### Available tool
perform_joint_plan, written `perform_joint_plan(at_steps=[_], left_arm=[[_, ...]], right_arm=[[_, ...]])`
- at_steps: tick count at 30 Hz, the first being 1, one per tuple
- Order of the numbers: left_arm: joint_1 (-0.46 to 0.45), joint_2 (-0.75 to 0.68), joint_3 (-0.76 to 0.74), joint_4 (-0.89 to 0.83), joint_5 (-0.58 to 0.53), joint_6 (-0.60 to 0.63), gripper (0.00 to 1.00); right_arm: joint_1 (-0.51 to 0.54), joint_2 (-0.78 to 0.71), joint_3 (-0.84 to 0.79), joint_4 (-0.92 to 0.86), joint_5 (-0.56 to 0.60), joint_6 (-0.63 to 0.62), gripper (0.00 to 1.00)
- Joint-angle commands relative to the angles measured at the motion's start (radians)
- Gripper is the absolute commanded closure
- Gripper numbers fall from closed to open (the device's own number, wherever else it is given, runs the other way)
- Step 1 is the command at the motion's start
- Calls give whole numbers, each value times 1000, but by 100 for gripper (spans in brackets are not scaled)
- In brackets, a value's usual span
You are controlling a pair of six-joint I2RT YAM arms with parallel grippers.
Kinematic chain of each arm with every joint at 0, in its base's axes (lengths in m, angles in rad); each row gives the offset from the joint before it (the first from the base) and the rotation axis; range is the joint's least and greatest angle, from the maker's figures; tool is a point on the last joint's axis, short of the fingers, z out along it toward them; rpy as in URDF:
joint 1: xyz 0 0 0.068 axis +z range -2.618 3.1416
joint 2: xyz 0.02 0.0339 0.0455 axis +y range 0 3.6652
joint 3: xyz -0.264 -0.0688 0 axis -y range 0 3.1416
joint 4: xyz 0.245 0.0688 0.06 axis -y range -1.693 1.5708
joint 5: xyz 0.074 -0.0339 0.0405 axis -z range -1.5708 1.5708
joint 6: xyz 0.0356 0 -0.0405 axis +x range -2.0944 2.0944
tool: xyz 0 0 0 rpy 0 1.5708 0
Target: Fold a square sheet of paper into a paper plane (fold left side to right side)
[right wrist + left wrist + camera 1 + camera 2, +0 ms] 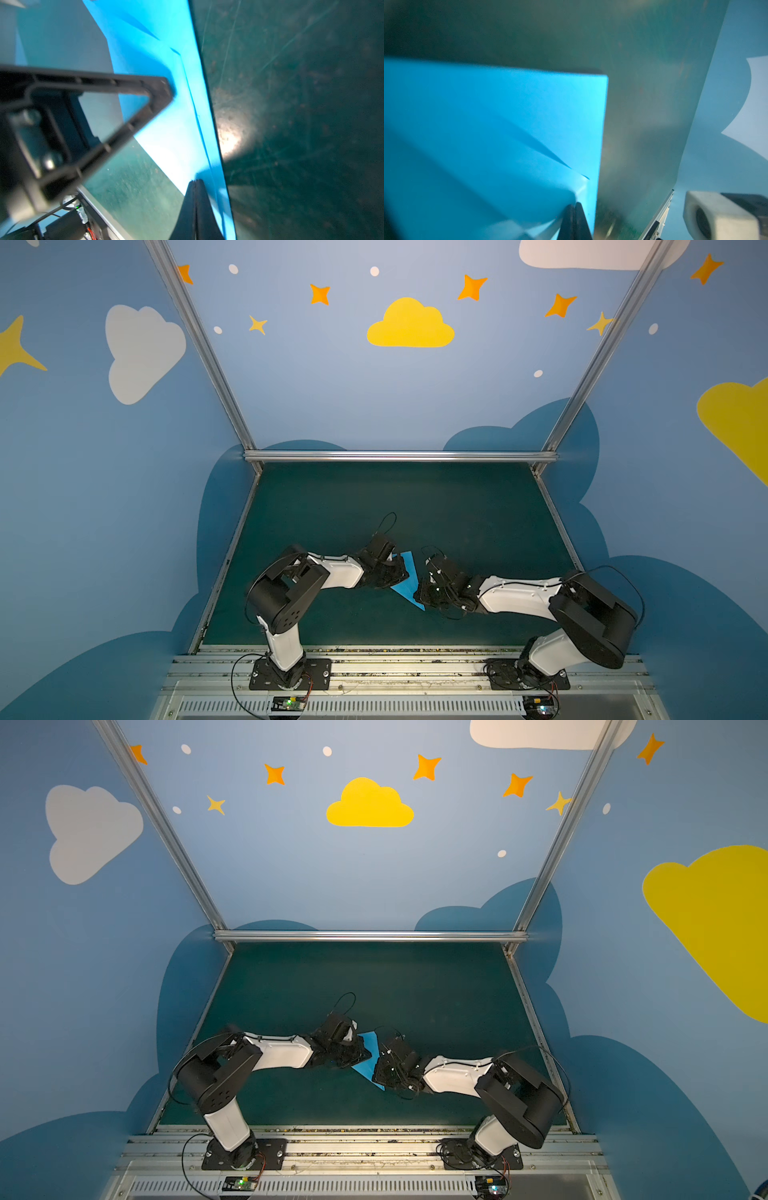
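The sky-blue sheet of paper lies on the green mat between both arms, folded into a narrow shape with its point toward the front. My left gripper is shut, its tips resting on the paper near one straight edge, beside a raised flap. My right gripper is shut too, its tips set down on the paper close to the long folded edge. The left gripper's black finger touches the paper farther along.
The dark green mat is bounded by aluminium rails at the back and sides, with painted blue walls beyond. Both arm bases stand on the front rail. A white camera housing shows past the mat's edge.
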Motion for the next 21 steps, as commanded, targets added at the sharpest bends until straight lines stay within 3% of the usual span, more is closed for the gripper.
perform_joint_plan(at_steps=[1,14,21], left_arm=[[88,29,-41,-195,-68,74,96],[333,22,47,-325,-65,224,96],[322,-129,64,-365,-8,244,96]], right_arm=[[0,32,-58,-63,30,24,100],[4,37,-78,-44,26,36,100],[6,30,-69,-39,7,35,100]])
